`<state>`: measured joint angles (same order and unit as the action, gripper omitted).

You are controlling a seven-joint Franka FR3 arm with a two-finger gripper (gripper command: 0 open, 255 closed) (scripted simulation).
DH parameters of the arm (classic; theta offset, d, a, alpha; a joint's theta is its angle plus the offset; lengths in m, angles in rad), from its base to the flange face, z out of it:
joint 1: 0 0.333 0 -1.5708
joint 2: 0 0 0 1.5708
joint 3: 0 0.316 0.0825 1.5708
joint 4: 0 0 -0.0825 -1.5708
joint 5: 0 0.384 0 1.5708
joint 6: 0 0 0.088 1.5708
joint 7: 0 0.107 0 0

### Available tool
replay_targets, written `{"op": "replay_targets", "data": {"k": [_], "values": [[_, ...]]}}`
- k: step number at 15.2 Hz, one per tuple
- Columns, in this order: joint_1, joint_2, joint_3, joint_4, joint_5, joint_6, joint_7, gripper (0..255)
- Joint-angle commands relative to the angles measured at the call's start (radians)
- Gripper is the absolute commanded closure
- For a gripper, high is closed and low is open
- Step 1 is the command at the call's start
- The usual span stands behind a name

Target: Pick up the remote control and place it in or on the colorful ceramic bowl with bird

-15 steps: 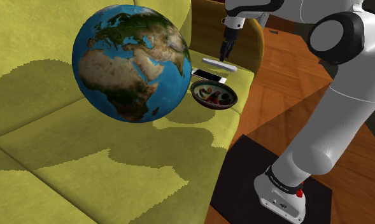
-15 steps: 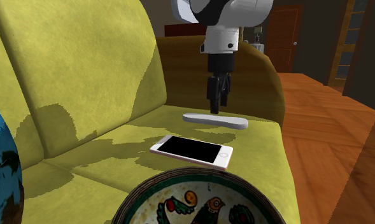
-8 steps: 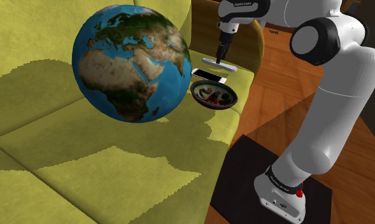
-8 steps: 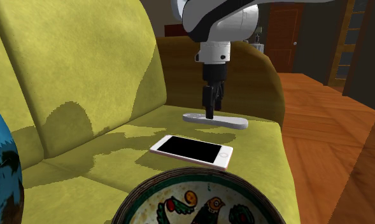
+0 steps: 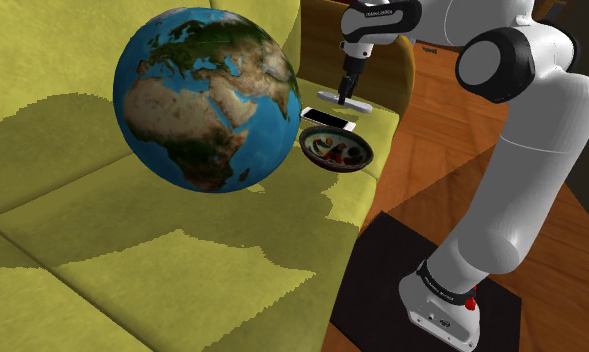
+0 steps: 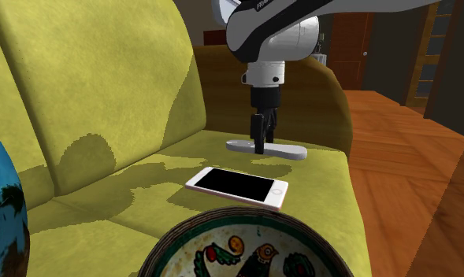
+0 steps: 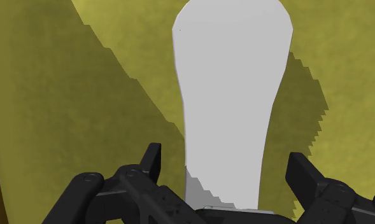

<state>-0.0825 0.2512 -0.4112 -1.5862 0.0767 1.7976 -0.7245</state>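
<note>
Since half a second ago, the end effector (image 6: pixel 260 146) has been lowered slightly, so that its black fingertips are now level with the remote control (image 6: pixel 289 151), where before they were just above it. Nothing else on the sofa (image 6: pixel 104 86) is seen to have shifted.

The remote control (image 5: pixel 363 105), rendered as a plain pale grey bar, is found lying flat on the yellow-green seat cushion near the brown armrest (image 6: pixel 321 94). In the wrist view the end effector (image 7: pixel 225 160) is seen with its fingers spread apart, one on each side of the remote control (image 7: pixel 227 83). A narrow strip of cushion is visible between each finger and the grey body, so no contact is made and nothing is clamped.

A smartphone (image 6: pixel 238 187) with a black screen is laid beside the remote control, between it and the bowl (image 6: pixel 222 236). The bowl (image 5: pixel 337 166), dark-rimmed and painted inside with a bird and leaves, is placed at the cushion's front edge with nothing in it. A large globe (image 5: pixel 207 100) is seen on the sofa (image 5: pixel 102 250), well apart from the remote control.
</note>
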Motion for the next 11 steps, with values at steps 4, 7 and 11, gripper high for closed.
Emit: {"op": "replay_targets", "data": {"k": [4, 7, 11], "values": [[0.0, 0.0, 0.0, 0.0, 0.0, 0.0, 0.0, 255], [0.0, 0.0, 0.0, 0.0, 0.0, 0.0, 0.0, 255], [0.0, 0.0, 0.0, 0.0, 0.0, 0.0, 0.0, 255]]}}
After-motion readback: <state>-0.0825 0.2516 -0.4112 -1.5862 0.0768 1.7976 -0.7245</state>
